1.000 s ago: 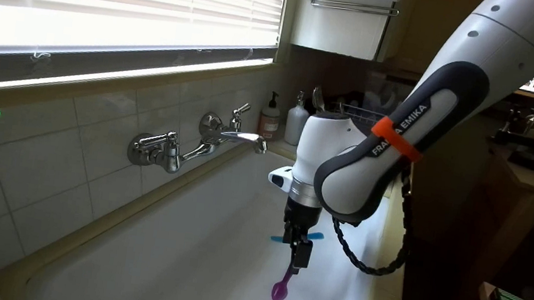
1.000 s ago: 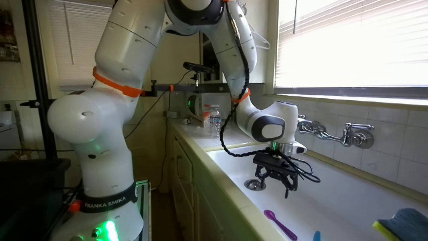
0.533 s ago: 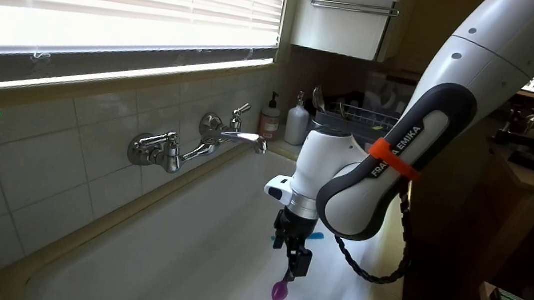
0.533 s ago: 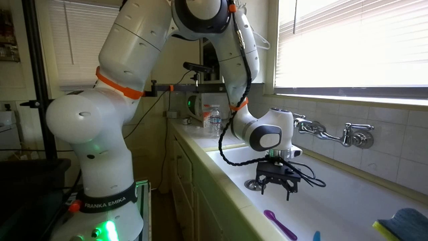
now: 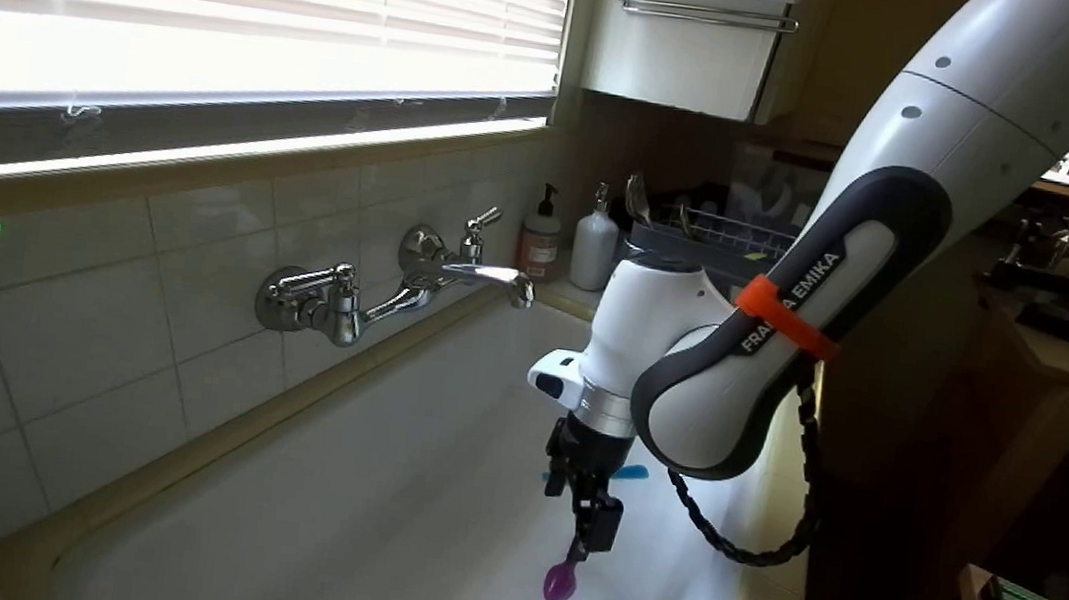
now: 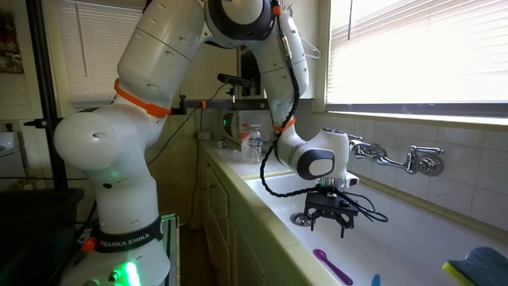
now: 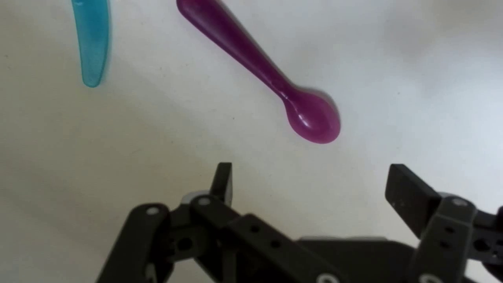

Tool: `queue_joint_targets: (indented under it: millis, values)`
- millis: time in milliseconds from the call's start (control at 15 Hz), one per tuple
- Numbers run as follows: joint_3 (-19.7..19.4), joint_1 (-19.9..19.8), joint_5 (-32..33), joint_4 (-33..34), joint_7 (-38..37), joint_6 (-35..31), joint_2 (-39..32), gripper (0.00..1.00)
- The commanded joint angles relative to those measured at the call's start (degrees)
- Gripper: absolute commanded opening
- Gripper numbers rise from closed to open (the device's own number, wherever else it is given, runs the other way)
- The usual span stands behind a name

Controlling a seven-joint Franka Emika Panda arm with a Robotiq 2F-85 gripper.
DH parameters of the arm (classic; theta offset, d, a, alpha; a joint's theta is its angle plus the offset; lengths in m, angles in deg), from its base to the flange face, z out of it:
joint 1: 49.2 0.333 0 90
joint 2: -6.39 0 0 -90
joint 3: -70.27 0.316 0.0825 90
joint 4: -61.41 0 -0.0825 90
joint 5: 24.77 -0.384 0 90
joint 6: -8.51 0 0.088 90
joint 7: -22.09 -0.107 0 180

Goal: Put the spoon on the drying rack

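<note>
Lowered and slightly turned since a second ago, the arm reaches further down into the sink; the spoon and the blue utensil lie where they lay. The end effector stands wide, white sink floor showing between its two fingertips. Seen from the wrist, the spoon lies ahead of them, apart from both: its bowl is the nearer end, lined up with the gap, and its handle slants away to the top edge. The blue utensil lies near the handle without touching it, partly cut off. In an exterior view the fingers cover much of the handle, leaving the purple bowl visible just below them. The rack stands beyond the end of the sink, partly hidden by the arm, near two pump bottles. Overhanging the sink is the tap, fixed to the tiled wall. A sponge, grey-blue over yellow, rests in the sink, well apart from the spoon; the drain shows behind the end effector.
</note>
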Motion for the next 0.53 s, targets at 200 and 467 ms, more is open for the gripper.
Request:
queue_joint_targets:
  millis: [200, 467]
  values:
    - [-0.4, -0.8, 3.7, -0.7, 6.0, 0.6, -0.5, 1.00]
    - [-0.8, -2.0, 4.5, -0.3, 11.7, 0.9, -1.3, 1.00]
